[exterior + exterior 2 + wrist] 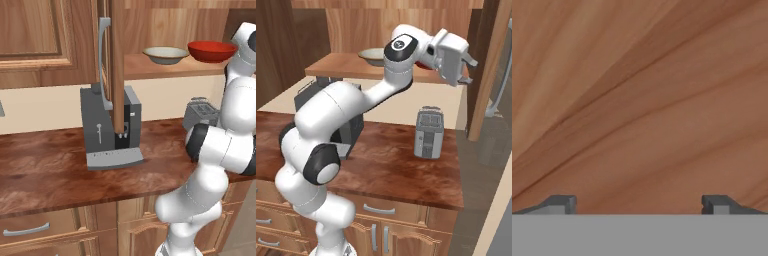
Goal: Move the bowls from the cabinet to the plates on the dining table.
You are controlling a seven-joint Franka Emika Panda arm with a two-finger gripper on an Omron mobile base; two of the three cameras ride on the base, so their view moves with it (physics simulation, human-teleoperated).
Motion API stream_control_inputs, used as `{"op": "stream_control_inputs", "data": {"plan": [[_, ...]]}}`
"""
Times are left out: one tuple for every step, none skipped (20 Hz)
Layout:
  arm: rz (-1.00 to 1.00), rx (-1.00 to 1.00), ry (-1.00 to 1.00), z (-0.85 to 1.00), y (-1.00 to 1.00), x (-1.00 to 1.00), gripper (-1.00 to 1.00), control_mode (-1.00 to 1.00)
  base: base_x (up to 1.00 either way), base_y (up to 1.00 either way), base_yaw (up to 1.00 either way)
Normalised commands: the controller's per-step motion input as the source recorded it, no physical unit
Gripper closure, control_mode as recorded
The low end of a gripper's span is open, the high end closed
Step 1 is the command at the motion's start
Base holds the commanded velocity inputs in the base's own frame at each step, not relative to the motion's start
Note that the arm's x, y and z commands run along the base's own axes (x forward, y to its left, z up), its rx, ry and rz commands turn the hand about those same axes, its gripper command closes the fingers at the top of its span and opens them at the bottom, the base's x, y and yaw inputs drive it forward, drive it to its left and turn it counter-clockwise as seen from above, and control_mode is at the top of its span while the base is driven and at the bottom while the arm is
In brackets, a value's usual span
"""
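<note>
Arm up at the open cabinet (60, 35), bowls waiting

Gripper (468, 70) spread, empty, beside the red bowl (212, 50) on the shelf; it looks rigid, glossy, likely slippery — pinch its rim.

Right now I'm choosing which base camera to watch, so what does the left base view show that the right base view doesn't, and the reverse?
Left base view alone: the red bowl in full beside the cream bowl, and the cabinet door's grey handle. Right base view alone: the open pincer, empty, by the shelf's right end. Both: the cabinet shelf, coffee machine, toaster and counter.
</note>
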Motion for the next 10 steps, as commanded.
{"op": "stream_control_inputs", "data": {"plan": [[0.24, 0.0, 0.0, 0.0, 0.16, 0.0, -1.0, -1.0, 0.0, 0.0, 0.0], [0.26, 0.0, 0.0, 0.0, 0.28, -0.01, -1.0, -1.0, 0.0, 0.0, 0.0], [0.26, 0.0, 0.0, 0.0, 0.31, -0.02, -1.0, -1.0, 0.0, 0.0, 0.0], [0.25, 0.0, 0.0, 0.04, 0.38, -0.09, -1.0, -1.0, 0.0, 0.0, 0.0], [0.24, 0.0, 0.0, 0.08, 0.41, -0.15, -1.0, -1.0, 0.0, 0.0, 0.0], [0.22, 0.0, 0.0, 0.14, 0.45, -0.24, -1.0, -1.0, 0.0, 0.0, 0.0], [0.21, 0.0, 0.0, 0.14, 0.51, -0.29, -1.0, -1.0, 0.0, 0.0, 0.0], [0.21, 0.0, 0.0, 0.08, 0.6, -0.32, -1.0, -1.0, 0.0, 0.0, 0.0], [0.2, 0.0, 0.0, 0.09, 0.57, -0.3, -1.0, -1.0, 0.0, 0.0, 0.0], [0.2, 0.0, 0.0, 0.1, 0.56, -0.25, -1.0, -1.0, 0.0, 0.0, 0.0]]}}
